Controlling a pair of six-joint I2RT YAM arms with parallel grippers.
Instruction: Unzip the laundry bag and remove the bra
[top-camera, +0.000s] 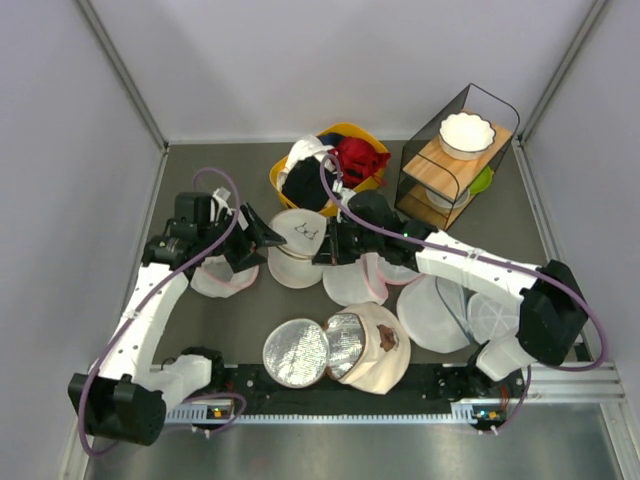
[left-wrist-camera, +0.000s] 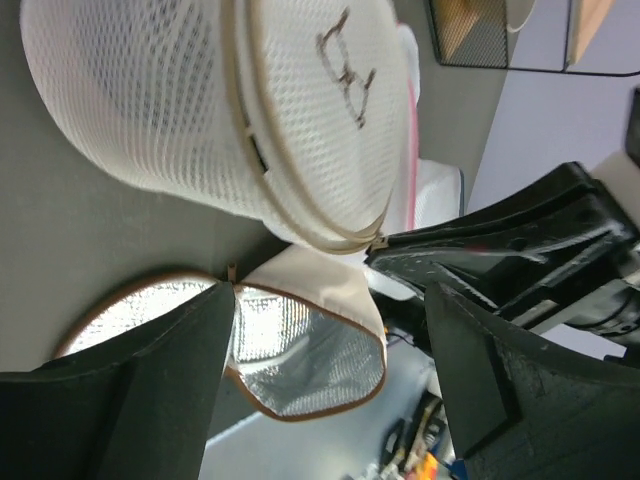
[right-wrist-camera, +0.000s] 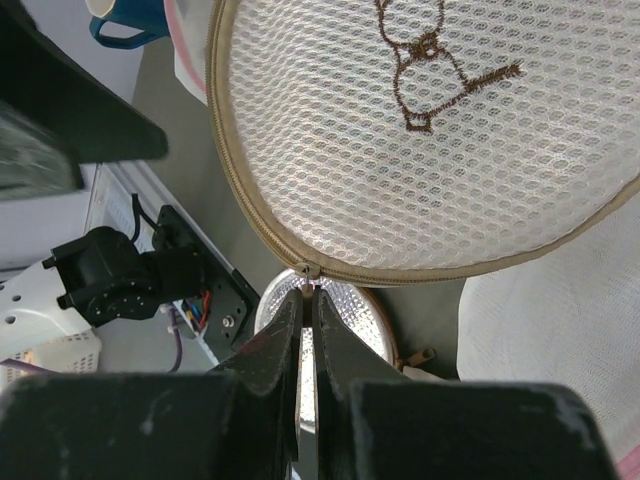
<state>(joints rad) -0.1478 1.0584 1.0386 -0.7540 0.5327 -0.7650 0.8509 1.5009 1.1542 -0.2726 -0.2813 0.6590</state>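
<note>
The round cream-white mesh laundry bag (top-camera: 298, 232) sits centre frame. It looks light and floppy, best taken by its zip pull (right-wrist-camera: 305, 269), where the right gripper (right-wrist-camera: 306, 295) stands almost shut, while the left gripper (left-wrist-camera: 330, 300) gapes empty beside it.

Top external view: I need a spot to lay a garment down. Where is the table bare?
Bare: back-left corner beside the yellow basket, and the strip between left arm and silver disc. Crowded: centre and right front.
</note>
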